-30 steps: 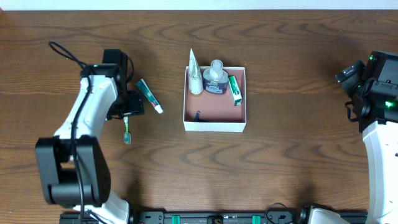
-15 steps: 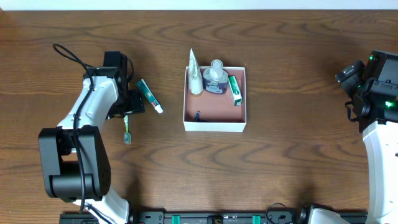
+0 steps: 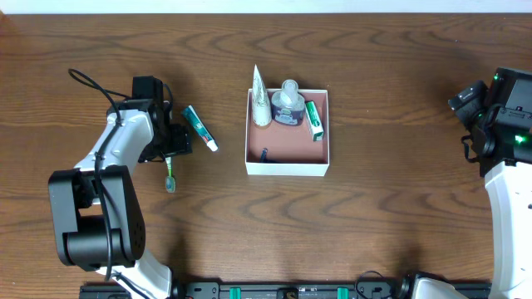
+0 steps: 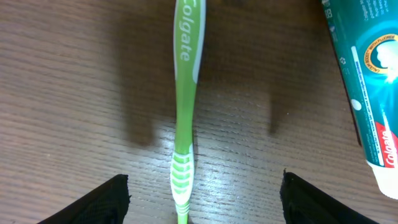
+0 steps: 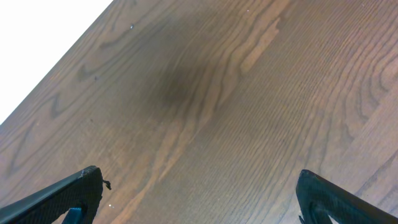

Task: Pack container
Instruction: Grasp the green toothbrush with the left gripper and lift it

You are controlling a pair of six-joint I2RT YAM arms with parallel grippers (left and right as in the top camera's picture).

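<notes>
Dark brown wood-grain tabletop (image 3: pixel 391 208) fills all three views, with a pale strip along its far edge. At scene left the left gripper (image 4: pixel 202 204) hangs low over the wood with its black fingers (image 4: pixel 112 200) spread wide. A lime-green plastic toothbrush with white lettering on the handle (image 4: pixel 185 93) runs straight up the gap between them, and no contact with either finger shows. From overhead, that gripper (image 3: pixel 172 148) covers part of the brush, whose near stretch (image 3: pixel 169 178) pokes out toward the near edge. Just right of the gripper lies a teal and white toothpaste tube (image 3: pixel 199 128), flat on the table and slanted, with its white end toward the near right. In the left wrist view the tube (image 4: pixel 364 81) sits just beside the right-hand finger and apart from the brush. Farther right, about mid-table, stands the square shallow white container with a brownish-pink floor (image 3: pixel 287 169). A white cone-shaped tube (image 3: pixel 260 100) stands in its far-left corner, rising past the far wall. A clear rounded bottle of bluish liquid (image 3: pixel 288 106) sits beside it against the far wall. A small green and white tube (image 3: pixel 312 120) lies along the right wall, and a tiny dark item (image 3: pixel 264 154) that I cannot identify rests near the left wall. The rest of the floor is bare. Well apart at the far right, the right gripper (image 5: pixel 199 199) has its fingers wide apart over bare wood.
</notes>
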